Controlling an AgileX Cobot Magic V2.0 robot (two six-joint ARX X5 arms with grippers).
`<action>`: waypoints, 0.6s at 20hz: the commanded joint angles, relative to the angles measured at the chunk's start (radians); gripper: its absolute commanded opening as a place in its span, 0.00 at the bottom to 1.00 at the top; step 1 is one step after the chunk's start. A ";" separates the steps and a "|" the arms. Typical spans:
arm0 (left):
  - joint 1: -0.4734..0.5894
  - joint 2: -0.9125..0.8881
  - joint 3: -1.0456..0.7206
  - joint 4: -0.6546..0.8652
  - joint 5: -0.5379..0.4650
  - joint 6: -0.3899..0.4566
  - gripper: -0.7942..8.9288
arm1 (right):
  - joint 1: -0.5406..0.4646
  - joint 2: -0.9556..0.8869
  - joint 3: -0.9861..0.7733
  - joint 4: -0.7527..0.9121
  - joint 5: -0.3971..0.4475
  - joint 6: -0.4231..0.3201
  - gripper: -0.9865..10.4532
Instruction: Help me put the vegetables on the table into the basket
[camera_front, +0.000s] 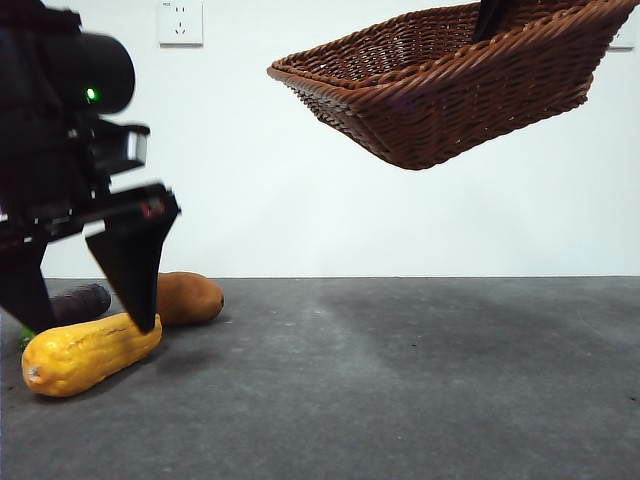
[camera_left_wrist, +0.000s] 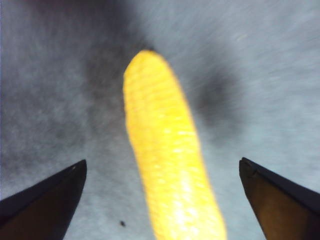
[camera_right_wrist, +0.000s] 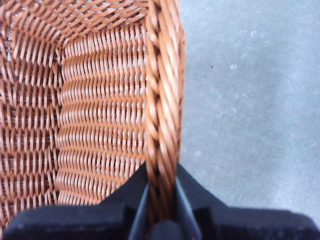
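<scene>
Counter (camera_front: 420, 380): dark grey, matte, faintly speckled, running wide across the front view. No brand, label or readable writing anywhere; a white wall socket (camera_front: 180, 22) sat high on the pale wall, its small print too small to read.

Basket (camera_front: 450, 85): brown woven wicker, shallow, flaring sides, braided rim. It hung tilted in the air, well above the counter at upper right of the front view. Right wrist view showed bare weave on the part of the inside in view, nothing lying there. Right gripper (camera_right_wrist: 161, 197) had its fingers clenched on the braided rim, one finger inside the wall and one outside.

Left gripper (camera_front: 85, 290): big and dark at the left edge of the front view, down at the counter, fingers released and spread wide to either side of the corn cob (camera_front: 88, 352); whether a tip touched the cob could not be told.

Corn cob: bumpy yellow, lying on the counter, nearest the camera.

Potato (camera_front: 188, 297): orange-brown, oval, on the counter just behind the cob.

Eggplant (camera_front: 80, 301): dark purple, on the counter beside the potato, partly hidden by the fingers.
</scene>
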 joint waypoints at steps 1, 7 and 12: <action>-0.008 0.033 0.001 0.013 -0.005 -0.034 0.61 | -0.001 -0.013 -0.001 0.016 -0.005 -0.006 0.08; -0.013 0.050 0.001 0.025 -0.006 -0.051 0.32 | -0.001 -0.012 -0.001 0.017 -0.005 -0.022 0.08; -0.030 0.050 0.001 0.042 0.034 -0.051 0.07 | -0.001 -0.012 -0.001 0.017 -0.005 -0.027 0.08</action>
